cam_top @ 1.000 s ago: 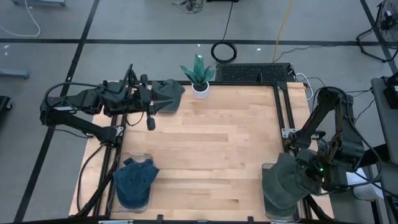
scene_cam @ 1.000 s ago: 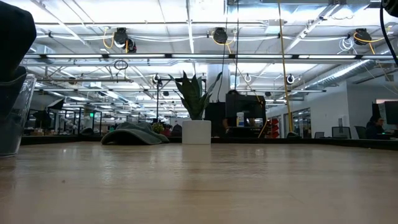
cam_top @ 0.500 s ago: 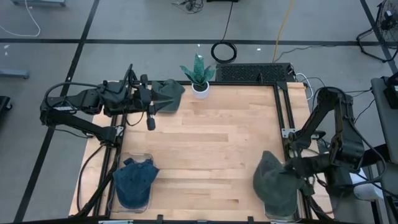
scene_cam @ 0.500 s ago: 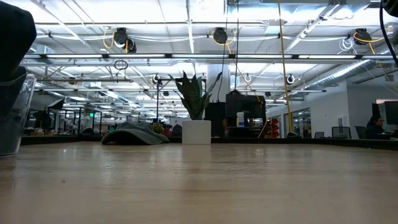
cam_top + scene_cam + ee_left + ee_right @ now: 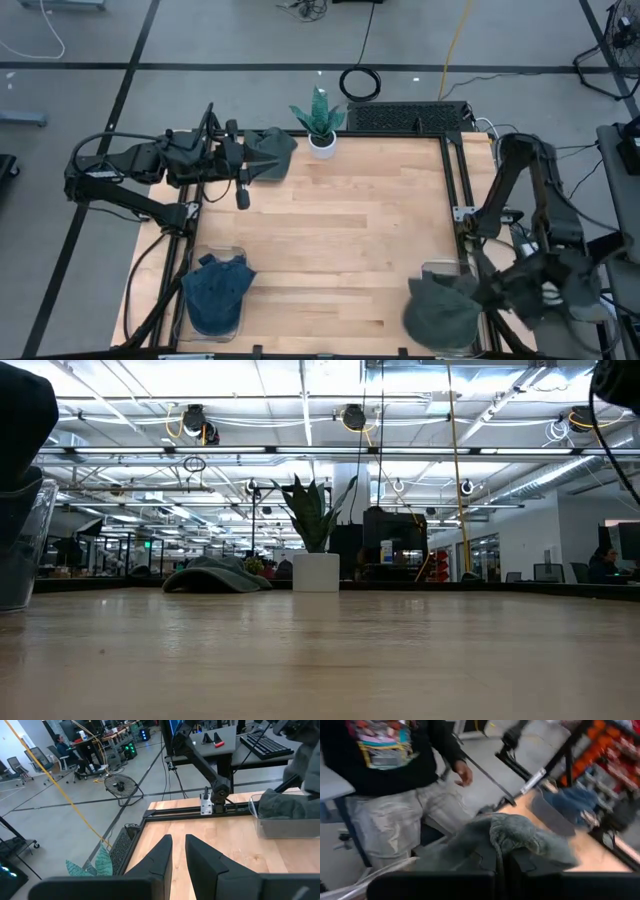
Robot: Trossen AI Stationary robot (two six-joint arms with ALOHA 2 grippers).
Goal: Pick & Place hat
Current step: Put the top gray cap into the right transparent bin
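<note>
The right end effector [image 5: 502, 857], clamped on the grey hat [image 5: 440, 312], holds it over the tabletop's [image 5: 340, 240] near right corner; next, releasing it into the clear bin there.

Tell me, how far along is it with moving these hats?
Done, it seems: one grey-green hat lies at the table's far left corner, by the left gripper, whose fingers are nearly together and empty. In hand: the right gripper is shut on a second grey-green hat, held over the clear bin at the near right. Left: setting it down, and perhaps the blue hat, which sits in its own bin.
</note>
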